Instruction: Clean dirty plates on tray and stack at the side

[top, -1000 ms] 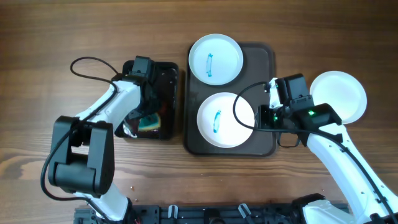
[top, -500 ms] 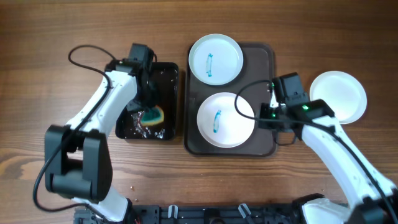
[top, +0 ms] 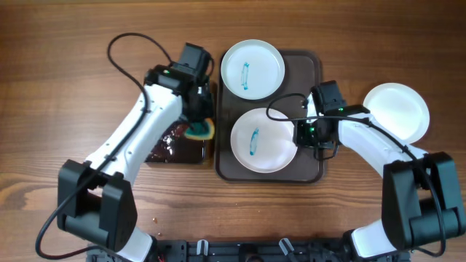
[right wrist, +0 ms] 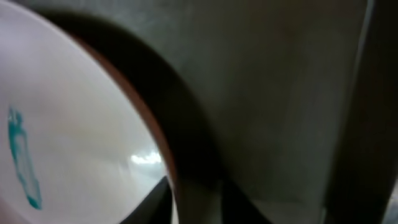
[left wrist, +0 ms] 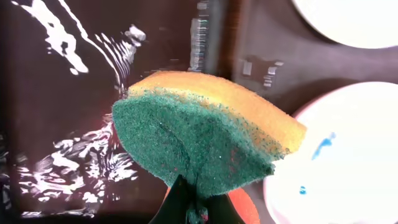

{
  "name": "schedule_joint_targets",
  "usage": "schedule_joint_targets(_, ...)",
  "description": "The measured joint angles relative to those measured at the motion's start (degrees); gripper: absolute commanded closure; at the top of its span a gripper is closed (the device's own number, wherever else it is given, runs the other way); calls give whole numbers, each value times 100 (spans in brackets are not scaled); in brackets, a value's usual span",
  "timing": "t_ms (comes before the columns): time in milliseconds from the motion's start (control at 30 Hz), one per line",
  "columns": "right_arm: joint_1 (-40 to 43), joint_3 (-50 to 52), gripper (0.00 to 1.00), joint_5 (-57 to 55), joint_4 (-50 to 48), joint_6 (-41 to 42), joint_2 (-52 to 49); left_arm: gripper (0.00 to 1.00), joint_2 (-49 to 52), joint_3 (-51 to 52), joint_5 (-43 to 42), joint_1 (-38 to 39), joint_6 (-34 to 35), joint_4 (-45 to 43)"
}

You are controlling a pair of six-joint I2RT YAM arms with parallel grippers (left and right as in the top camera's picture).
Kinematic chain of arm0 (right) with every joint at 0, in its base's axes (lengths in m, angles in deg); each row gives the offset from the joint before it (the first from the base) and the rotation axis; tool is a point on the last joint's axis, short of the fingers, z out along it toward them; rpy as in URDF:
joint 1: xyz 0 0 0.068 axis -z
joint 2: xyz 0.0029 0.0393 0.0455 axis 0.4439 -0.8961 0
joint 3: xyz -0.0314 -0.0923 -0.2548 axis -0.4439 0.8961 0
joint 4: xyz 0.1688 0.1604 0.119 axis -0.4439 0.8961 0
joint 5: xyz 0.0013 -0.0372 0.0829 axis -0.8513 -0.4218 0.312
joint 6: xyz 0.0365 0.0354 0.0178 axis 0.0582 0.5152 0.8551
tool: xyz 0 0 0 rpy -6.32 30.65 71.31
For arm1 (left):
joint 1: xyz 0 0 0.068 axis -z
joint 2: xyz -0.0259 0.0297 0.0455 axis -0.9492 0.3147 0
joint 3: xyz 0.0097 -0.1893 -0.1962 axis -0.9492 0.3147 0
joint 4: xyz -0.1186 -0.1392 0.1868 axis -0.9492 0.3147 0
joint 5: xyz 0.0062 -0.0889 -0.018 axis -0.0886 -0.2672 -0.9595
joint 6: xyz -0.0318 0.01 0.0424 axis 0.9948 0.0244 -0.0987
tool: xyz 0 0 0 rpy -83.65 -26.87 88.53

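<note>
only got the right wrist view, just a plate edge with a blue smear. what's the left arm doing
observer: the left claw is shut on a yellow and green sponge, over the right side of the black tray.
operator: how many plates left to clean
observer: two on the brown tray, the far plate and the near plate, both smeared teal.
operator: any clean ones
observer: one plain white plate sits on the table right of that tray.

Wooden table point(top: 58, 44) bears brown tray point(top: 309, 69), black tray point(top: 164, 151), white plate point(top: 397, 109).
</note>
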Motion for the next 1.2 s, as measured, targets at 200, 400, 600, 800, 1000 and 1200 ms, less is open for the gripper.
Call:
schedule_joint_targets(200,0,0,96,33,-50,-33,-2,96,2,-13,-302,645,-37,-811)
schedule_joint_targets(400,0,0,96,55,-125,-9,-66,96,306,-37,-678,1062,-37,-1414)
schedule_joint_targets(600,2,-44,96,125,-168,-9,-160,96,1056,-44,-1217,1182,-35,-1878)
schedule_joint_targets(800,2,-55,96,157,-181,-9,-175,96,1805,-81,-1510,1486,-37,-2293)
schedule_joint_targets(1000,0,-55,96,168,-192,-9,-175,96,1873,-293,-927,1611,39,-1891)
schedule_joint_targets(1200,-7,-79,96,304,-251,-9,-232,96,1871,-396,-4,1626,120,-1351)
